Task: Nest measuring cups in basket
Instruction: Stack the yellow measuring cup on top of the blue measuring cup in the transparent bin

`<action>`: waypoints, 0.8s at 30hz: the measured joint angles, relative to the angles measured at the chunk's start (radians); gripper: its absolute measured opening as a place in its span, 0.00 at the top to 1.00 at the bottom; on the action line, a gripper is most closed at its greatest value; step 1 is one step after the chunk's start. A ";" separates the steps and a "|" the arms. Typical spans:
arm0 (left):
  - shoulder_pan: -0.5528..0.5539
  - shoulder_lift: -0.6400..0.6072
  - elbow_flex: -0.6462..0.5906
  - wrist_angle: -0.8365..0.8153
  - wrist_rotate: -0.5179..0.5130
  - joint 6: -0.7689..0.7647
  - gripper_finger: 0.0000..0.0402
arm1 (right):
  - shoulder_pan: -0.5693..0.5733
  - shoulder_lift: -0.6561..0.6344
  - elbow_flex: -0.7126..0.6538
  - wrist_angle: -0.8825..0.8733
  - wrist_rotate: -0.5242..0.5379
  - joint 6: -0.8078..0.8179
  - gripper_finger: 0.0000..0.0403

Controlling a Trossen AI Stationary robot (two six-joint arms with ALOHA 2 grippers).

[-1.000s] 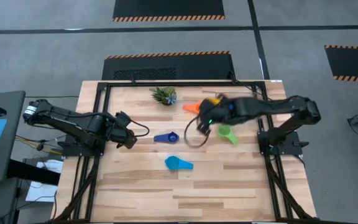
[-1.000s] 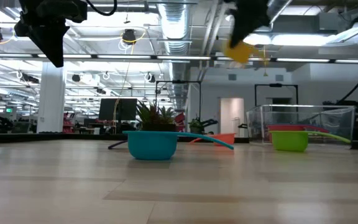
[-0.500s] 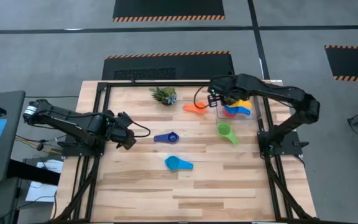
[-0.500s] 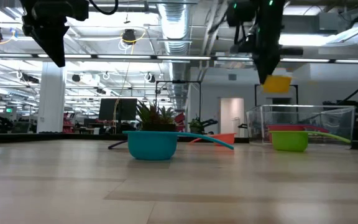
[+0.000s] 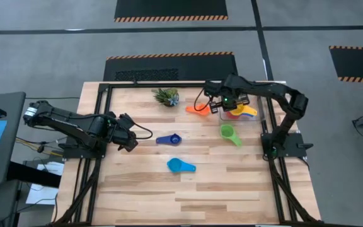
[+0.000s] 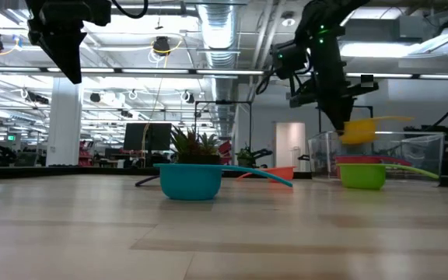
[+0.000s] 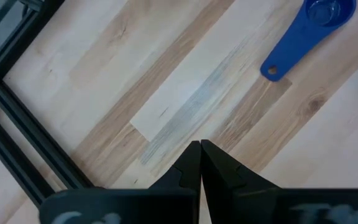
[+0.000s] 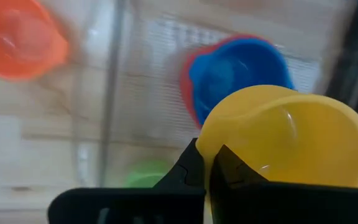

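Pale wooden tabletop (image 5: 144, 189) sat before you in an industrial hall, your right gripper (image 5: 227, 107) clamping the yellow cup (image 6: 358, 131) above the clear basket (image 6: 434, 148), left gripper (image 5: 131, 142) clenched empty.

Carried the yellow cup (image 6: 358, 131) across in the right gripper (image 6: 341, 124), then lowered over the basket (image 6: 411, 141), above the blue cup (image 8: 241, 68).

Grey floor (image 5: 55, 57) with hazard-striped black mats (image 5: 171, 9) at frame top; industrial hall behind, ceiling lamps (image 6: 160, 44) upper left, white pillar (image 6: 63, 124).
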 joint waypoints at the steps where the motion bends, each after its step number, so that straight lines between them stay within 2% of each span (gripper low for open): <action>1: 0.000 0.000 0.000 0.000 0.000 0.000 1.00 | 0.000 0.000 0.000 -0.011 0.012 -0.001 0.98; 14: 0.000 0.000 0.000 0.000 -0.016 -0.002 1.00 | -0.038 -0.004 -0.023 0.016 0.048 -0.014 0.98; 24: 0.000 0.000 0.000 0.000 -0.016 -0.005 1.00 | -0.040 -0.013 -0.126 0.121 -0.011 -0.002 0.98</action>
